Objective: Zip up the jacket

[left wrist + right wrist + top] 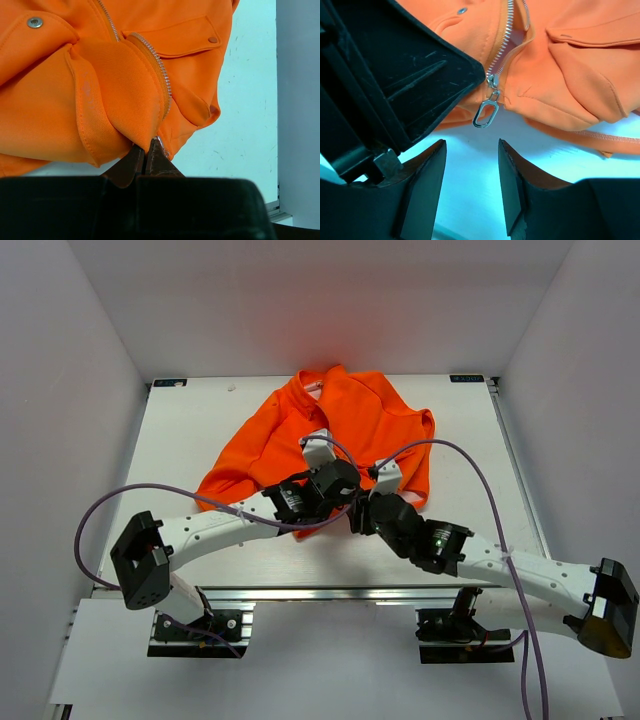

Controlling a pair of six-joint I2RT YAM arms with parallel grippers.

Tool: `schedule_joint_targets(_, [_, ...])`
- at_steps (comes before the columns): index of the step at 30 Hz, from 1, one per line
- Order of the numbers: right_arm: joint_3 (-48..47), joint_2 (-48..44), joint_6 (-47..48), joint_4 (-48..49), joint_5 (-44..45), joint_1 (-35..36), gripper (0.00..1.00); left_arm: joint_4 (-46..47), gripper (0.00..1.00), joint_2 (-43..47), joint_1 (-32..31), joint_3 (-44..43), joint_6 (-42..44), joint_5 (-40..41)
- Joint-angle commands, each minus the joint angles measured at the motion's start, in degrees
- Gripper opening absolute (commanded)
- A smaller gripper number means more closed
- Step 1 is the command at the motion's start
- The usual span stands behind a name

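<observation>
The orange jacket (pixel 350 425) lies in the middle of the table, collar to the far side. My left gripper (pixel 145 150) is shut on the bottom hem of the jacket (pixel 125 95) next to the zipper's lower end (pixel 162 85), holding it well above the table. In the right wrist view the metal zipper slider with its oval pull ring (pixel 486 112) hangs at the bottom of the jacket (pixel 560 75) opening. My right gripper (pixel 471 150) is open just short of the ring, jaws on either side below it. The left gripper's black body (pixel 395 75) is at the left.
White walls enclose the white table (pixel 200 440) on three sides. A metal rail (pixel 330 593) runs along the near edge by the arm bases. Purple cables (pixel 470 470) loop over both arms.
</observation>
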State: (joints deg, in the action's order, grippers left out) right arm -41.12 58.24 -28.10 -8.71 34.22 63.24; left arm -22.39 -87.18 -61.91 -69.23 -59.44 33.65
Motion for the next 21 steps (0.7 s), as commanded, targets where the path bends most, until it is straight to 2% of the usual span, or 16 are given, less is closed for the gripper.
schedule_joint_targets(1, [0.26, 2.14, -2.48, 5.46, 7.96, -0.75, 0.51, 0.86, 0.00, 3.59, -1.55, -0.11, 0.29, -3.59])
schedule_joint_targets(12, [1.31, 5.48, -4.69, 12.92, 15.43, -0.84, 0.52, 0.60, 0.00, 3.42, -1.55, -0.03, 0.29, -5.26])
schedule_joint_targets(21, [2.80, 2.59, -4.95, 11.87, 12.63, -1.02, 0.65, 0.68, 0.00, 4.56, -1.55, 0.41, 0.11, -4.47])
